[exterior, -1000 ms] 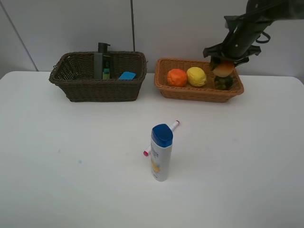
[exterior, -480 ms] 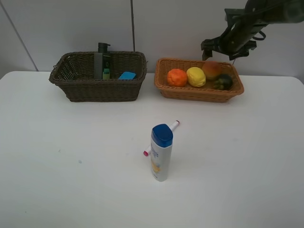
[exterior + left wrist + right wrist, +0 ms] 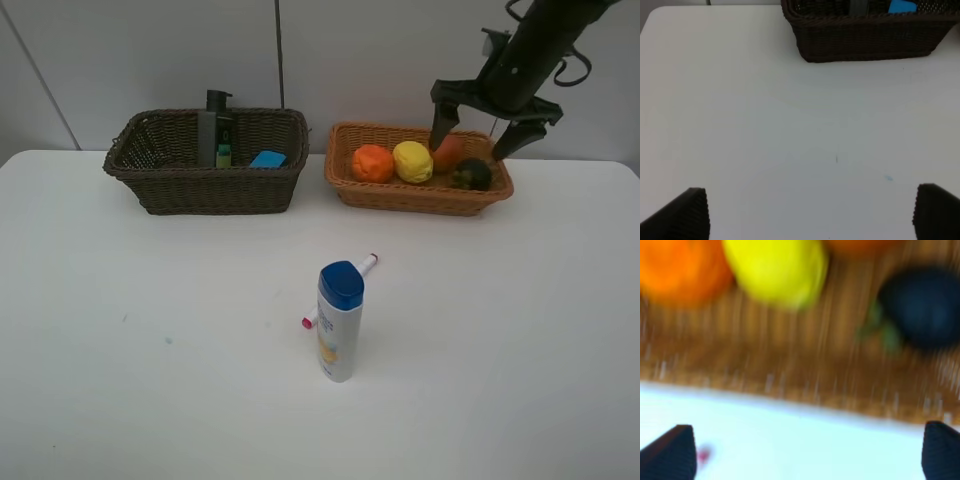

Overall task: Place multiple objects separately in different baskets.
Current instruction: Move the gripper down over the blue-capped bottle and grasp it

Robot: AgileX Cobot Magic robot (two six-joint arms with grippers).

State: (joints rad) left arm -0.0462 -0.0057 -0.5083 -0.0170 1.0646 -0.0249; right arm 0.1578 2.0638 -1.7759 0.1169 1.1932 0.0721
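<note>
The white bottle (image 3: 339, 330) stands upright in the middle of the bench (image 3: 140, 340), with the marker (image 3: 366, 264) lying just behind it. The bottle looks light, stiff, slick and easy to tip, so grip its body low. The right hand (image 3: 469, 142), above the tan basket (image 3: 400, 195), and the left hand (image 3: 807, 215) are both spread apart.

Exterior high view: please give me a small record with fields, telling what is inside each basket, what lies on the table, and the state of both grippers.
dark brown basket: pump bottle, eraser
light basket: orange, lemon, peach, mangosteen
on table: white bottle upright; marker lying behind it
right gripper: open, empty, above light basket
left gripper: open, empty, over bare table
</note>
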